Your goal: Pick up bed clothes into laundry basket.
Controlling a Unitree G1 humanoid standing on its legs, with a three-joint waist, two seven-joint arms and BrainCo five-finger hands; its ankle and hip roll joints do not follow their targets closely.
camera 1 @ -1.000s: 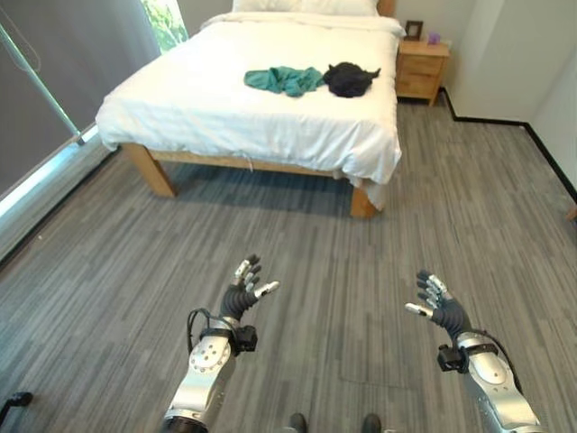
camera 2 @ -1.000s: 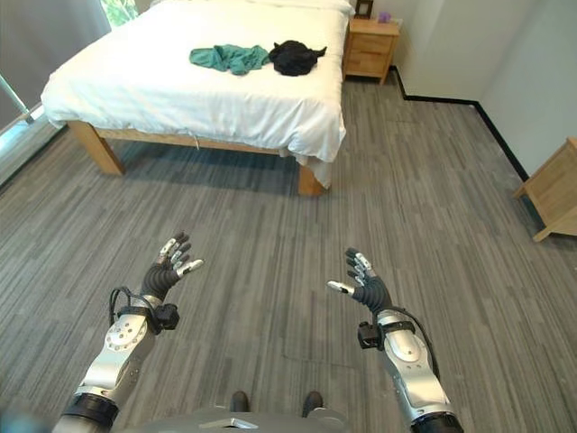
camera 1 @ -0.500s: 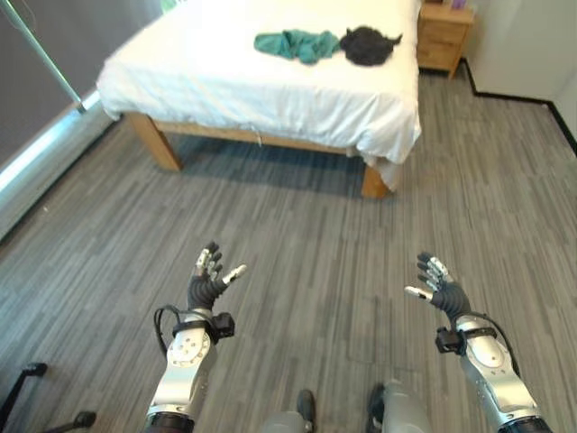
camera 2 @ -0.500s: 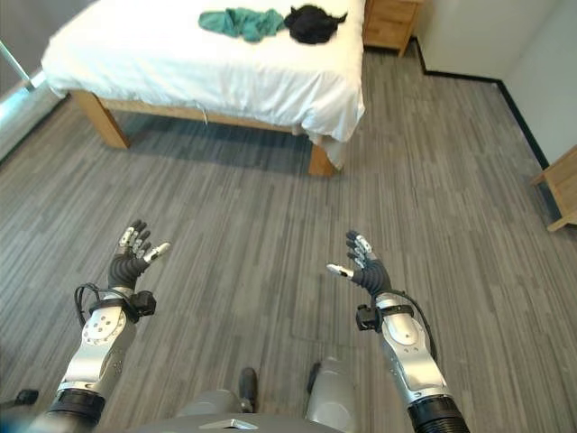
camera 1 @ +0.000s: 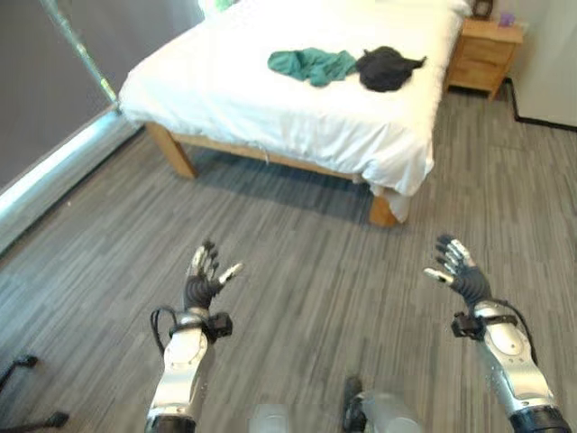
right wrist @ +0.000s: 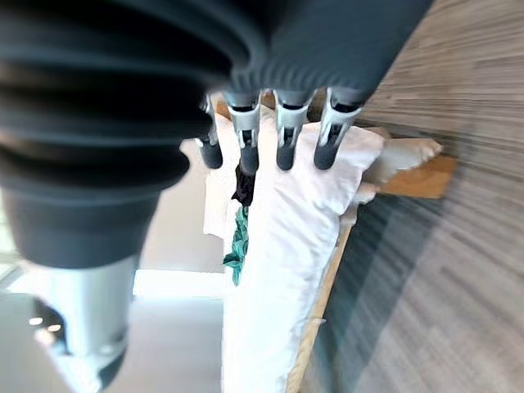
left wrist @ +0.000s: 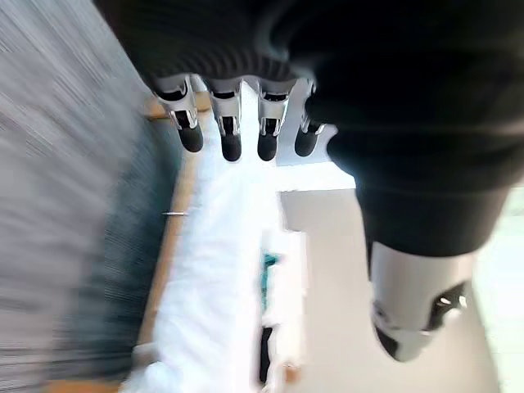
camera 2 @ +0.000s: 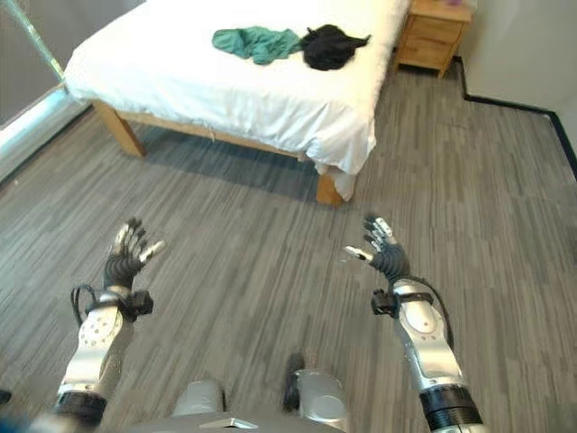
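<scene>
On the bed (camera 1: 270,99) well ahead lie the teal garment (camera 1: 311,64) and black garment (camera 1: 388,68), nearer the right robot hand (camera 1: 460,271) than the left robot hand (camera 1: 203,275), both hands spread and empty.

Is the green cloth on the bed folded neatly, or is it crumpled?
Crumpled. The green cloth lies in a loose, uneven heap on the white bed, next to a bunched black garment; no straight folded edges show.
</scene>
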